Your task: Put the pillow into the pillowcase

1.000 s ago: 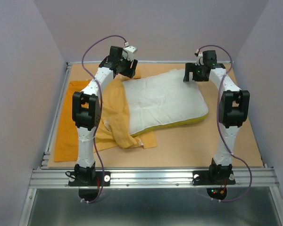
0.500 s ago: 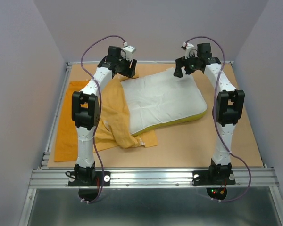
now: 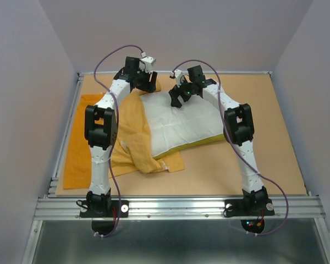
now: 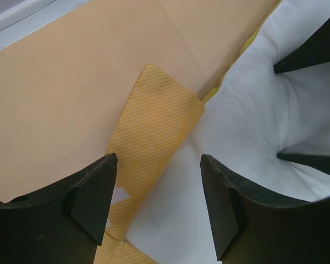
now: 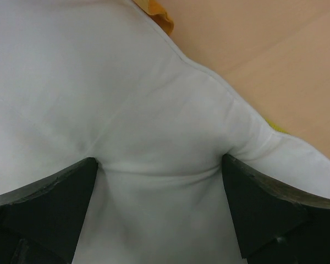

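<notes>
The white pillow point(image 3: 184, 124) with yellow piping on its near edge lies mid-table, its left part resting on the rumpled orange-yellow pillowcase point(image 3: 129, 140). My left gripper point(image 3: 146, 82) is open above the pillow's far-left corner; in the left wrist view point(image 4: 158, 165) a striped orange flap of the pillowcase point(image 4: 154, 126) and the pillow point(image 4: 247, 126) lie below its jaws. My right gripper point(image 3: 179, 99) is open wide, its fingertips pressed into the pillow's far-left part and denting it point(image 5: 159, 159). The right gripper's fingers point(image 4: 313, 49) also show in the left wrist view.
The pillowcase's flat part point(image 3: 80, 148) spreads to the left edge of the wooden tabletop point(image 3: 275, 137). An aluminium rail point(image 3: 176, 206) runs along the near edge. Walls close in the back and both sides. The two grippers are close together at the back.
My right arm has swung left from the pillow's far-right corner to its far-left part, and the pillow has slid a little left. The left arm has barely moved.
</notes>
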Robot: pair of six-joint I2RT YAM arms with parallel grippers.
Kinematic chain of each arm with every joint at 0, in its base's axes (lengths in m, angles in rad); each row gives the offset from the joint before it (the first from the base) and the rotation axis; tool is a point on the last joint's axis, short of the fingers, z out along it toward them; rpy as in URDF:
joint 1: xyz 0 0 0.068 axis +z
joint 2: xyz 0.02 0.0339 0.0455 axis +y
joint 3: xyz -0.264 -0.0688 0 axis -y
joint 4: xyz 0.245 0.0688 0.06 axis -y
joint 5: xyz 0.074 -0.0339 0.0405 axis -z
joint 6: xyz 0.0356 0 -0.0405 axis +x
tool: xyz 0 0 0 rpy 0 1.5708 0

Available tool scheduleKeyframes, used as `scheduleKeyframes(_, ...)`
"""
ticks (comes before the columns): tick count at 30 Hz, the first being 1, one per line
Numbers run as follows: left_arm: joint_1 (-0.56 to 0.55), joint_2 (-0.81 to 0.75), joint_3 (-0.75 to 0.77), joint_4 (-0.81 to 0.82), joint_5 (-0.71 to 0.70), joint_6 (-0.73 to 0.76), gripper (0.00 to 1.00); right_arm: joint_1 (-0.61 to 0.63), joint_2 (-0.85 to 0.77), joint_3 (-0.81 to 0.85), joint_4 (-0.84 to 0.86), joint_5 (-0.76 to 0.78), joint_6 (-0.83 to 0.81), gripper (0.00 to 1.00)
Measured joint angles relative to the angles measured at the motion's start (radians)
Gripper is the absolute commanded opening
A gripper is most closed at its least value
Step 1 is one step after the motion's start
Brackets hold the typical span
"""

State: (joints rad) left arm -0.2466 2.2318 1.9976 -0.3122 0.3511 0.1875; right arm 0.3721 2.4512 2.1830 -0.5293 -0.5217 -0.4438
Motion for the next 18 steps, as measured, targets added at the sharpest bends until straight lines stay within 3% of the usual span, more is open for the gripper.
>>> scheduleKeyframes(1,0.003,0.011,0.000,0.001,0.000,-0.007,0.73,0.001,0.015,0.001,0.016,0.002,-0.005,0.98)
scheduleKeyframes(3,0.007,0.024,0.000,0.001,-0.003,-0.013,0.72,0.001,0.023,0.003,0.033,0.002,-0.011,0.80)
scheduleKeyframes(4,0.009,0.032,0.000,0.001,-0.008,-0.016,0.70,0.003,0.023,0.002,0.041,0.002,-0.020,0.55)
scheduleKeyframes(5,0.011,0.040,0.000,0.001,-0.011,-0.018,0.69,0.003,0.023,0.002,0.048,0.002,-0.027,0.38)
scheduleKeyframes(6,0.013,0.047,0.002,0.001,-0.013,-0.021,0.66,0.003,0.023,-0.003,0.061,0.002,-0.038,0.08)
scheduleKeyframes(7,0.013,0.056,0.006,0.000,-0.014,-0.023,0.65,0.003,0.020,-0.015,0.071,-0.003,-0.049,0.01)
scheduleKeyframes(10,0.013,0.090,0.037,0.002,-0.015,-0.033,0.55,0.003,-0.013,-0.080,0.101,-0.021,-0.058,0.01)
scheduleKeyframes(11,0.013,0.105,0.048,0.002,-0.015,-0.036,0.42,0.005,-0.026,-0.101,0.113,-0.028,-0.059,0.01)
scheduleKeyframes(13,0.013,0.122,0.063,0.001,-0.009,-0.040,0.31,0.006,-0.056,-0.144,0.124,-0.043,-0.058,0.01)
scheduleKeyframes(14,0.013,0.130,0.073,0.001,0.003,-0.047,0.20,0.009,-0.072,-0.166,0.124,-0.051,-0.057,0.01)
scheduleKeyframes(18,0.013,0.146,0.092,0.007,0.070,-0.060,0.00,0.021,-0.103,-0.191,0.109,-0.074,-0.045,0.01)
